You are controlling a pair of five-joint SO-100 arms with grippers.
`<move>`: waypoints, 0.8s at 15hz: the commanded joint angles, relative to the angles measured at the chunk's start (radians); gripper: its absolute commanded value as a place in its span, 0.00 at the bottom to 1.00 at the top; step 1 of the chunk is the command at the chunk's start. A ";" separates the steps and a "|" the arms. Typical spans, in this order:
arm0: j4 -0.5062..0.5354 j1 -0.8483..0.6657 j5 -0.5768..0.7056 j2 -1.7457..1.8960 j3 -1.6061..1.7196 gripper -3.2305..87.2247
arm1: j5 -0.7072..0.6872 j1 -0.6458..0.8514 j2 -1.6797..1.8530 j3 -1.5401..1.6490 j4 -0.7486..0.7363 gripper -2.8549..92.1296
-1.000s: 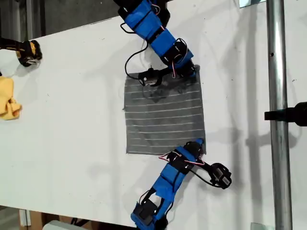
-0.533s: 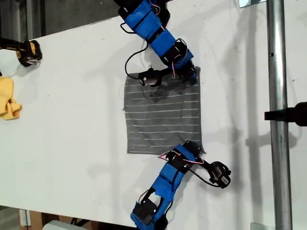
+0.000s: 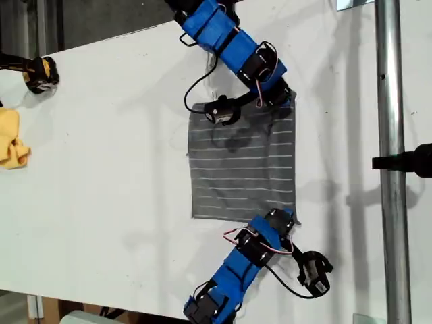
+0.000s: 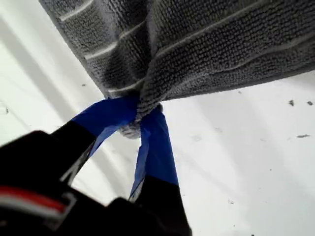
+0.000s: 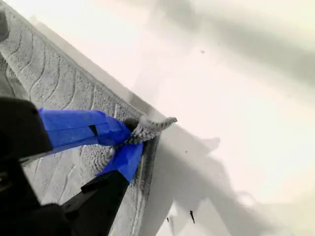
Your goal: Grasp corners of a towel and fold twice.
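Towel (image 3: 241, 162) spread out, its two right-hand corners lifted off white surface (image 3: 108, 148), centre-right in exterior view. First gripper (image 4: 139, 119) fingers clamped on a bunched towel corner (image 4: 132, 129). Second gripper (image 5: 129, 139) fingers pinched on another corner (image 5: 150, 126). Arm-to-gripper match in exterior view: first is the upper arm, second the lower. Yellow cloth (image 3: 11, 140) at exterior view's left edge, well apart.

1. White surface (image 3: 101, 169) fills my exterior view, evenly lit, soft shadows.
2. Metal pole (image 3: 390, 162) runs vertically at the exterior view's right.
3. Dark floor (image 3: 81, 20) beyond the surface's far edge.
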 commanded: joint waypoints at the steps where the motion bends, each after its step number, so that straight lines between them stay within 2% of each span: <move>1: 0.014 0.017 0.002 0.107 -0.034 0.02 | -0.006 -0.008 -0.005 -0.172 0.146 0.03; 2: 0.038 -0.025 0.052 0.140 -0.031 0.02 | -0.051 0.043 0.028 -0.209 0.255 0.03; 3: 0.107 -0.086 0.098 0.173 -0.026 0.02 | -0.094 0.107 0.071 -0.210 0.347 0.03; 5: 0.218 -0.249 0.212 0.236 0.012 0.02 | -0.219 0.276 0.181 -0.152 0.423 0.03; 6: 0.265 -0.337 0.275 0.264 0.018 0.02 | -0.296 0.380 0.261 -0.097 0.428 0.03; 9: 0.307 -0.595 0.451 0.371 0.072 0.02 | -0.574 0.733 0.534 0.084 0.367 0.03; 12: 0.327 -0.749 0.560 0.400 0.086 0.02 | -0.792 1.000 0.680 0.150 0.351 0.03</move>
